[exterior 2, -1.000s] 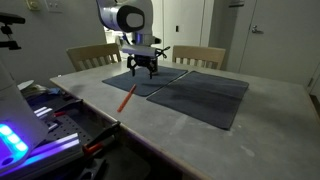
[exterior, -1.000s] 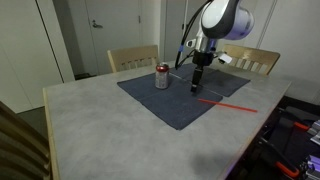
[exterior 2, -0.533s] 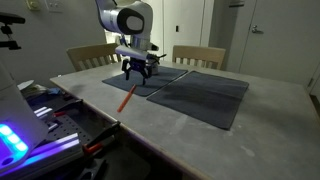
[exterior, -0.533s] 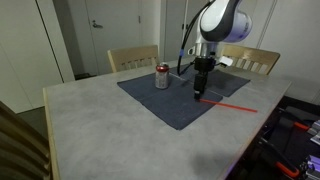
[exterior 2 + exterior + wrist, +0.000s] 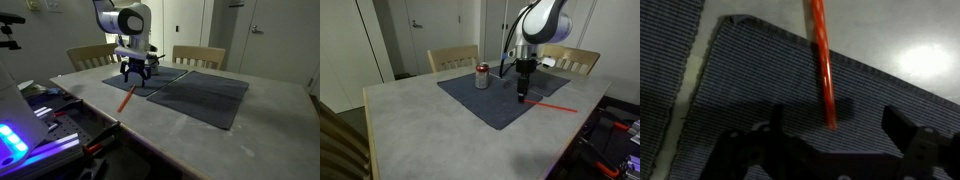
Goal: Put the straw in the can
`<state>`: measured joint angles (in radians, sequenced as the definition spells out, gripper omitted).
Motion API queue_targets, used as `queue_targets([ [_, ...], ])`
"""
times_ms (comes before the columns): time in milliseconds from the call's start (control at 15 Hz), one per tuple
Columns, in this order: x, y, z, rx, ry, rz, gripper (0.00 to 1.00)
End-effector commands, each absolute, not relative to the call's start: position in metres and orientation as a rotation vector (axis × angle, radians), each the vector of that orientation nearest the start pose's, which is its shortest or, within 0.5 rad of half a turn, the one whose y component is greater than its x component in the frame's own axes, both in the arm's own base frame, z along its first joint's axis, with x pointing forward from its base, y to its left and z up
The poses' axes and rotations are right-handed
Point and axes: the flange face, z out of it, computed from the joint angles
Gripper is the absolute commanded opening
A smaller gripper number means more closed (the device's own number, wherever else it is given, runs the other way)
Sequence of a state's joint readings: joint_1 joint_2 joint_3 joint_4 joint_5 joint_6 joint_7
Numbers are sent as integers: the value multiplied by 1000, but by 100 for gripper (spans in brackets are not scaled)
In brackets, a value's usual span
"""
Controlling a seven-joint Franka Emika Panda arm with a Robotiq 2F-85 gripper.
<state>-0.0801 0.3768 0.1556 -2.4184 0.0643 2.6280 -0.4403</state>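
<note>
The red-orange straw (image 5: 548, 105) lies flat on the table, one end on the dark grey mat (image 5: 485, 103). It also shows in an exterior view (image 5: 126, 96) and in the wrist view (image 5: 821, 70). The silver can with a red top (image 5: 482, 76) stands upright on the mat, well apart from the straw. My gripper (image 5: 524, 97) hangs low over the straw's end on the mat, also seen in an exterior view (image 5: 138, 76). In the wrist view the gripper (image 5: 837, 130) is open and empty, with the straw's tip between the fingers. The can is out of the wrist view.
Two wooden chairs (image 5: 453, 58) (image 5: 572, 60) stand at the table's far side. A second dark mat (image 5: 205, 100) lies beside the first. The table edge (image 5: 570, 140) is close to the straw's far end, with gear and cables (image 5: 60, 125) below it.
My gripper has come down and shifted slightly along the mat toward the straw's end. The straw and can have not moved.
</note>
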Motion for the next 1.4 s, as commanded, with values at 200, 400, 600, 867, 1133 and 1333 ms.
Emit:
queue_targets([
  [200,466,47,151,-2998,-854,267,100],
  [400,463,47,149,-2996,-925,291,100],
  [600,459,50,148,-2997,-942,295,100],
  [867,455,60,143,-3029,-927,252,100],
  [1133,452,66,141,-3067,-923,233,100],
  [1333,451,66,140,-3088,-904,219,84],
])
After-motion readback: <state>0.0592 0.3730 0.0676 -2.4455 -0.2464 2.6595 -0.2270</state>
